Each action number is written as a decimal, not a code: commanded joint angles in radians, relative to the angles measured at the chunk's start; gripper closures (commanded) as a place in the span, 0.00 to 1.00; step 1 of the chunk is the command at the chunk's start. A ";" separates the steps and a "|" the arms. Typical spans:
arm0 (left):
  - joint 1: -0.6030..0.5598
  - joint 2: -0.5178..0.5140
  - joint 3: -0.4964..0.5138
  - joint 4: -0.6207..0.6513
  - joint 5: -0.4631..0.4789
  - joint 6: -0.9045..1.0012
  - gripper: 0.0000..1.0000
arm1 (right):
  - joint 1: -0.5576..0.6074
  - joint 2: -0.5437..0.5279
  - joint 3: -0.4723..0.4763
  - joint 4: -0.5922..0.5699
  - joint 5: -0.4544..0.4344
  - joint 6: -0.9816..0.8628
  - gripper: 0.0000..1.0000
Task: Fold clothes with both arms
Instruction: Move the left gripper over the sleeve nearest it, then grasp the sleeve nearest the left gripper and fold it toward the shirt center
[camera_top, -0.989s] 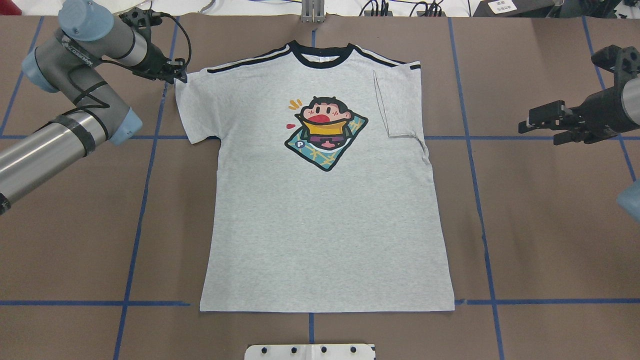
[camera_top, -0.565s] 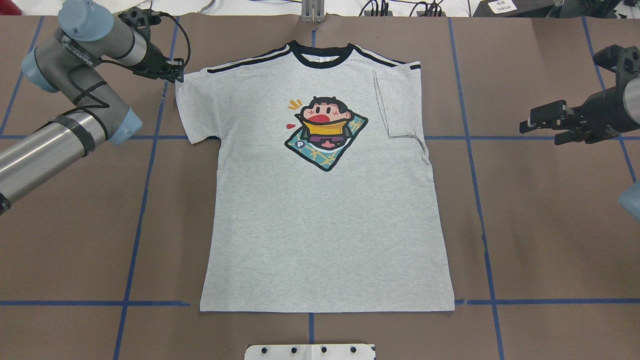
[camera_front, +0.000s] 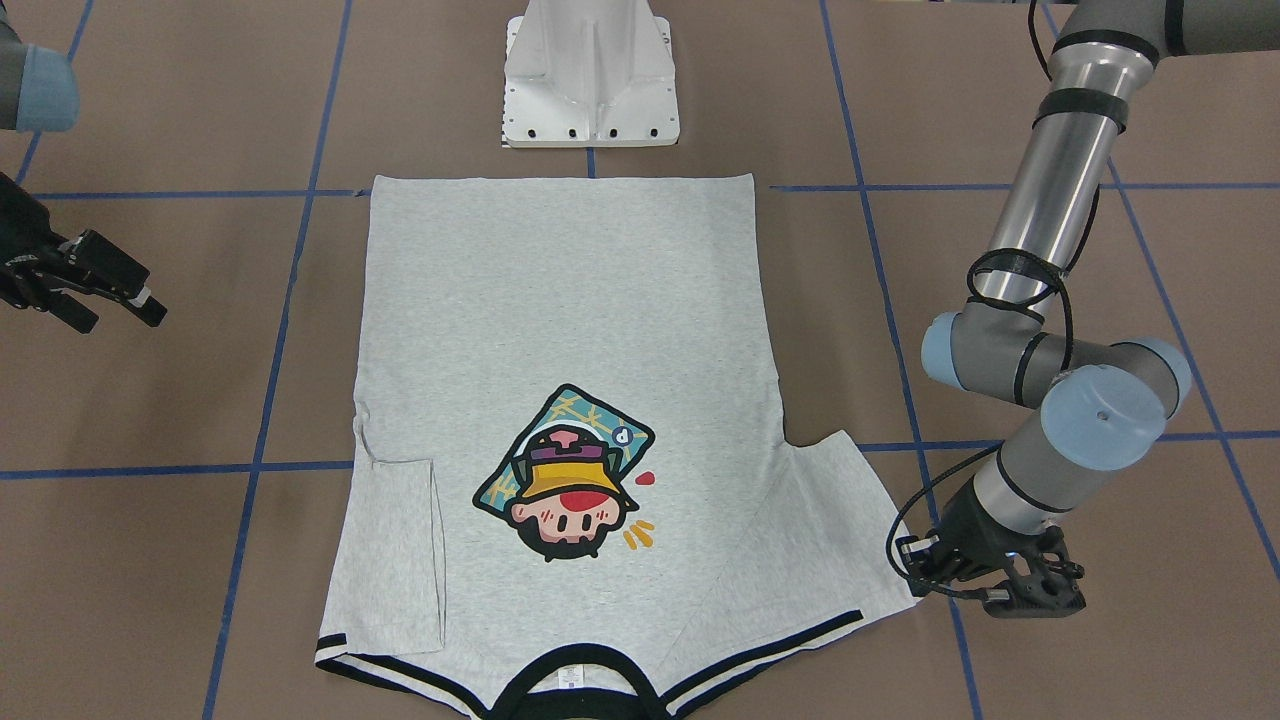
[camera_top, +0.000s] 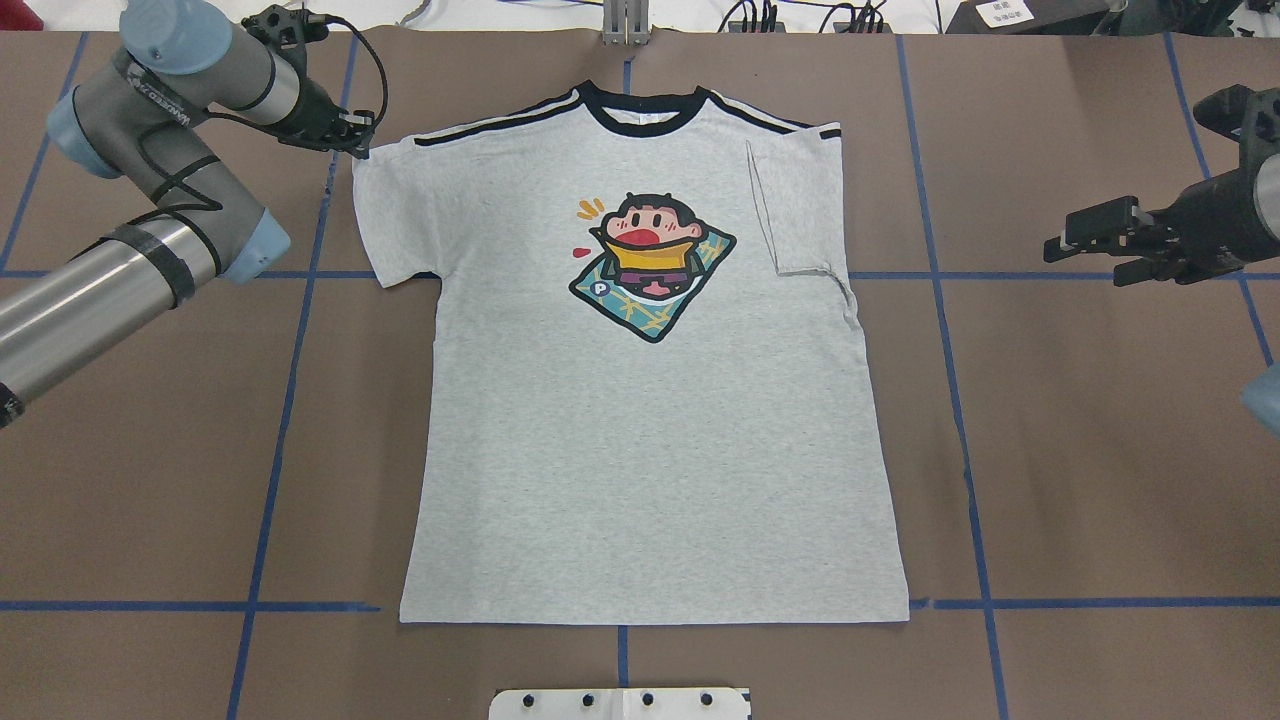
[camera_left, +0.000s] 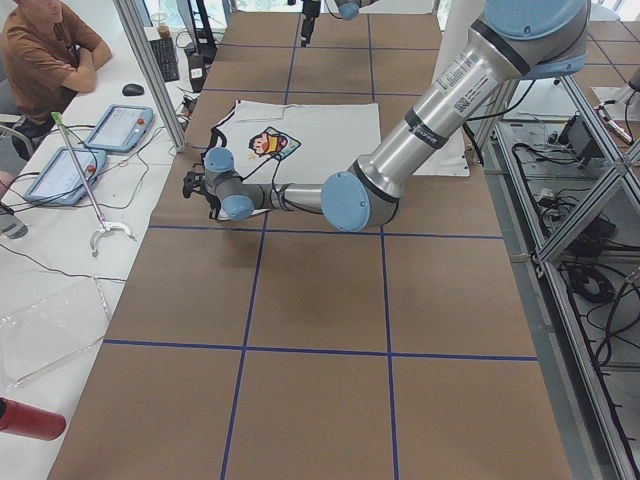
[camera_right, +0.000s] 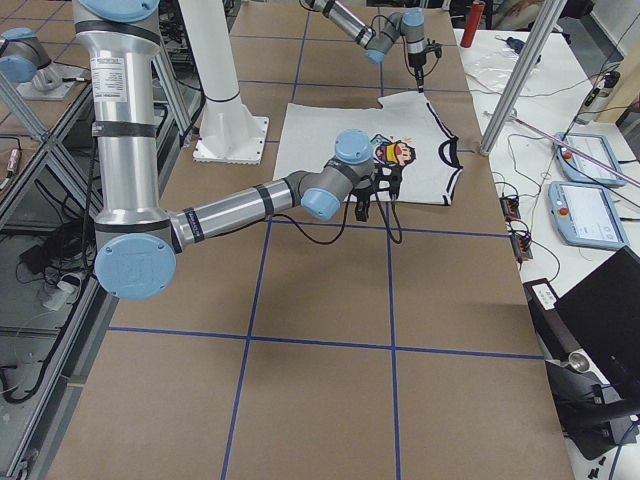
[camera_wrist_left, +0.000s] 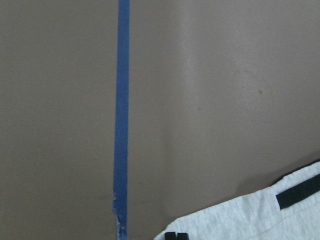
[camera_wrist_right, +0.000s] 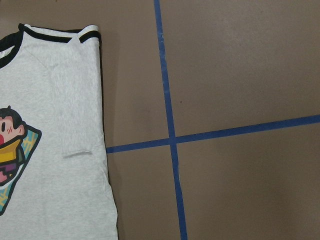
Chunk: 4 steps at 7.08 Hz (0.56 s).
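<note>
The left gripper (camera_top: 350, 141) had edged a little toward the far side of the bench (camera_top: 1100, 450) and hung at the outer corner of the spread sleeve (camera_top: 385, 215). Its jaws were shut. The T-shirt (camera_top: 650, 450) had not shifted. It lay flat, print up, mid-bench, with its other sleeve (camera_top: 800, 210) already folded in. The right gripper (camera_top: 1075, 242), jaws wide and empty, had barely moved, well apart from the cloth. The spread sleeve's fold looked about to start.
</note>
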 joint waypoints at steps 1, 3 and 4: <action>0.008 -0.030 -0.161 0.146 -0.003 -0.089 1.00 | 0.010 -0.001 0.003 0.000 0.002 -0.001 0.00; 0.155 -0.137 -0.155 0.166 0.078 -0.259 1.00 | 0.016 0.001 -0.005 0.000 -0.004 -0.002 0.00; 0.186 -0.148 -0.144 0.165 0.149 -0.264 1.00 | 0.016 0.002 -0.008 -0.003 -0.006 -0.004 0.00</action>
